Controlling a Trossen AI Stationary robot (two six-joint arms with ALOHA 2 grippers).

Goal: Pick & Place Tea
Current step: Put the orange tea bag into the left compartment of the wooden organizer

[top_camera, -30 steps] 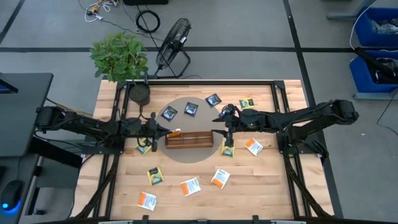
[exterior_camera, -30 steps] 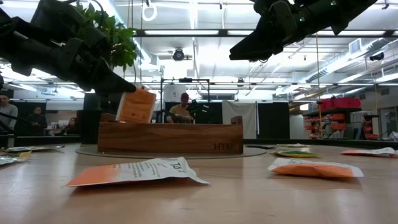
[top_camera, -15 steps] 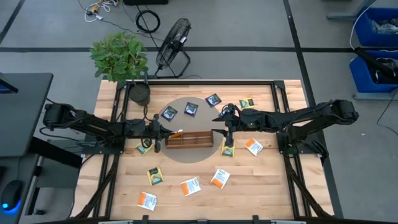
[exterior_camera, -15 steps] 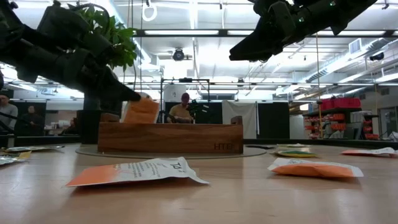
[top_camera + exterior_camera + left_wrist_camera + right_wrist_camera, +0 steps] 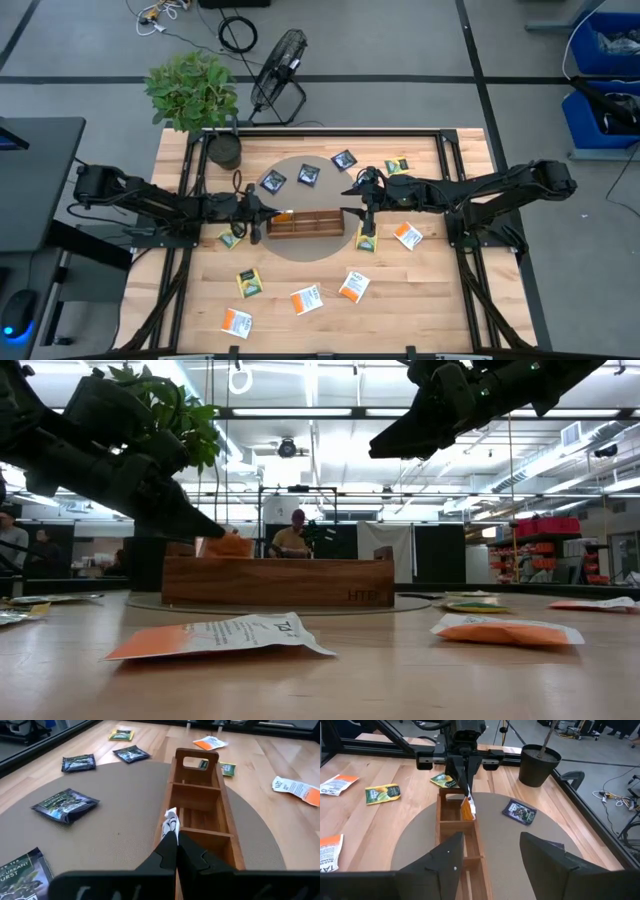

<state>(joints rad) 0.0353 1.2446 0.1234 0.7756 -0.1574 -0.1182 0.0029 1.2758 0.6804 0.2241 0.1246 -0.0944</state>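
holding one orange-and-white tea sachet (image 5: 467, 806) upright in its clenched left tool (image 5: 172, 840), directly above the end compartment of the wooden tray (image 5: 304, 224), long axis along the arm; right tool (image 5: 487, 852) released, waiting over the tray's far end.

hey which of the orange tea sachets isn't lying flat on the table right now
The orange sachet pinched in the left claw, held on edge over the tray's end compartment. The other orange ones lie flat on the wood.
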